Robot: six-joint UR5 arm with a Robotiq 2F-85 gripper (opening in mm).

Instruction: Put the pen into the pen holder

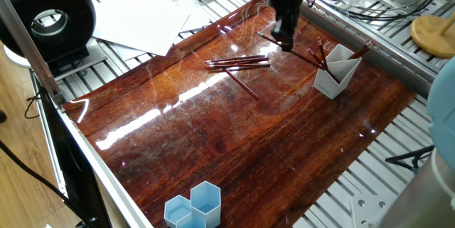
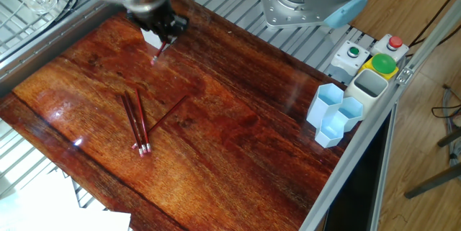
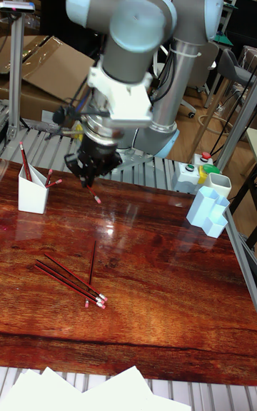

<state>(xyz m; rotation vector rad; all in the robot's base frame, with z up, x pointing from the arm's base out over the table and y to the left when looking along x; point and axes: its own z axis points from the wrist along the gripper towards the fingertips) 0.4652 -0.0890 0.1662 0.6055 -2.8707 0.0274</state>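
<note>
My gripper [image 1: 284, 40] hangs above the far side of the wooden table [image 1: 234, 136], shut on a dark red pen [image 1: 300, 57]. The pen slants down out of the gripper [image 3: 88, 177], and its eraser end [image 3: 97, 200] is clear of the wood. Just right of it in one fixed view stands the white pen holder [image 1: 337, 73], with a few pens leaning inside. In the tall view the pen holder [image 3: 31, 194] is left of the gripper. Three more pens [image 1: 238, 62] lie together mid-table, with another [image 1: 242, 84] angled beside them. In the other fixed view the gripper [image 2: 163, 35] is at the back left.
Light blue honeycomb cups [image 2: 335, 112] stand at the near edge of the table [image 1: 193, 210]. A button box [image 2: 371, 55] sits beside them. White papers [image 1: 153, 15] and a black round device [image 1: 50, 18] lie off the table's left side. A yellow disc [image 1: 434, 33] rests at the far right.
</note>
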